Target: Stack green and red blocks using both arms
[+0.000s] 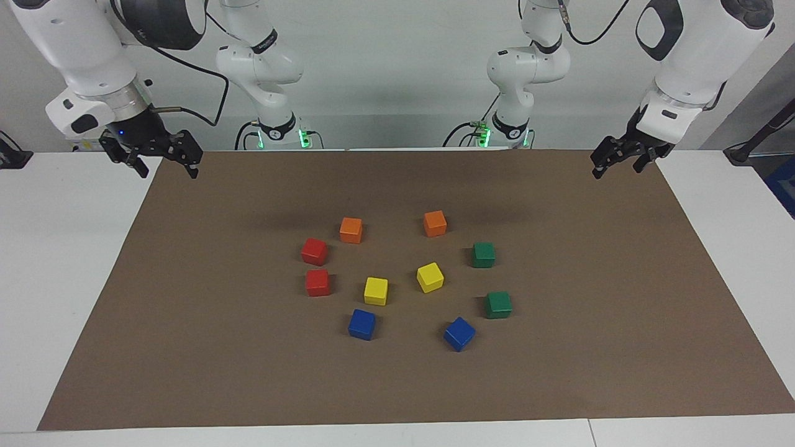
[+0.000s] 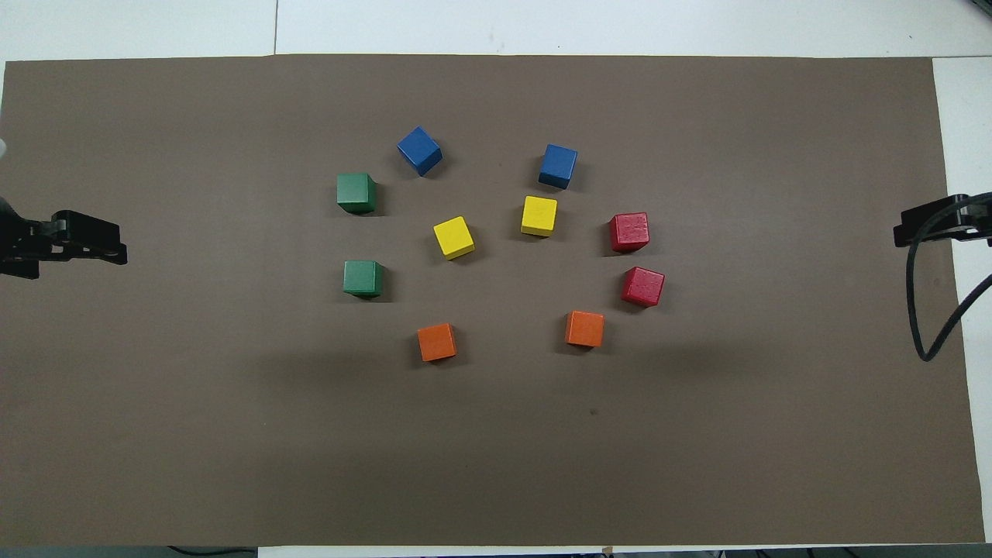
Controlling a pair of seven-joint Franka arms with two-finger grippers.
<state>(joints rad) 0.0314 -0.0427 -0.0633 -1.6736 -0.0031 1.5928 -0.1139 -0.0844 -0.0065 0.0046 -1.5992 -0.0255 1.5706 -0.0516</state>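
Ten cubes were laid out in a loose ring on a brown mat (image 1: pixel 186 347) that covered most of the white tabletop (image 1: pixel 56 279). None was stacked; each sat flat on the mat, apart from its neighbours.

The two green blocks were found toward the left arm's end of the ring: one green block (image 1: pixel 483 254) nearer the robots, the other green block (image 1: pixel 498 305) farther from them. The two red blocks were placed toward the right arm's end: one red block (image 1: pixel 314 251) nearer the robots, the second red block (image 1: pixel 317 282) just beside it and farther out.

Two orange cubes (image 1: pixel 351 230) were set nearest the robots, between the red and green pairs. Two yellow cubes (image 1: pixel 376 290) were seen in the middle of the ring, and two blue cubes (image 1: pixel 362 324) lay farthest from the robots.

The left tool (image 1: pixel 621 162) was held raised over the mat's edge at the left arm's end, well apart from every cube, with its fingers spread and nothing between them. The right tool (image 1: pixel 163 162) was held over the mat's edge at the right arm's end, likewise spread wide and empty. Both arms were seen waiting at the sides. In the overhead view only the tips of the left tool (image 2: pixel 85 242) and the right tool (image 2: pixel 930 225) were visible at the frame's edges.
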